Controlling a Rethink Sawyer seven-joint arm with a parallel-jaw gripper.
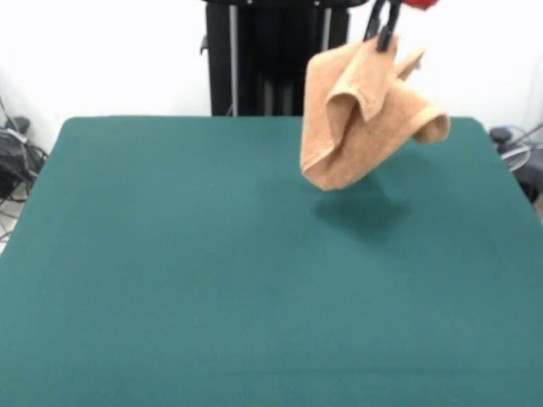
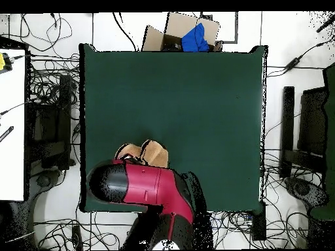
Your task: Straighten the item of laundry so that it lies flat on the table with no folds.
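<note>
In the front view, your table (image 1: 212,280) spreads across nearly the whole width in dark green cloth, and its left and middle stretches carry nothing. Left of it, a tangle of dark cables (image 1: 15,161) lies on the floor by the wall. Moving rightward along the far edge, you meet the black pedestal (image 1: 271,59) standing behind the table. Just right of that, the gripper (image 1: 383,32) comes down from the top edge, its black fingers pinched tight on an upper corner of the towel (image 1: 361,119). The towel hangs clear of the table, bunched and folded on itself, with one loose flap curling out to the right. Its shadow (image 1: 361,208) falls on the cloth directly below, apart from the fabric, so you can take it that nothing of the towel touches the surface. Farther right, more cables (image 1: 517,148) sit past the table's corner.

In the overhead view, a white bench (image 2: 13,124) stands at the left edge. Next comes the table (image 2: 196,98), with the red and black arm (image 2: 147,186) reaching over its lower left part. The towel (image 2: 147,152) peeks out just above the arm as a couple of tan lobes; the arm covers the rest of it and the gripper too, so the grip probably cannot be judged from here. At the table's top edge rests a cardboard box (image 2: 180,29) holding something blue (image 2: 195,38). Black equipment (image 2: 307,131) stands to the right.
</note>
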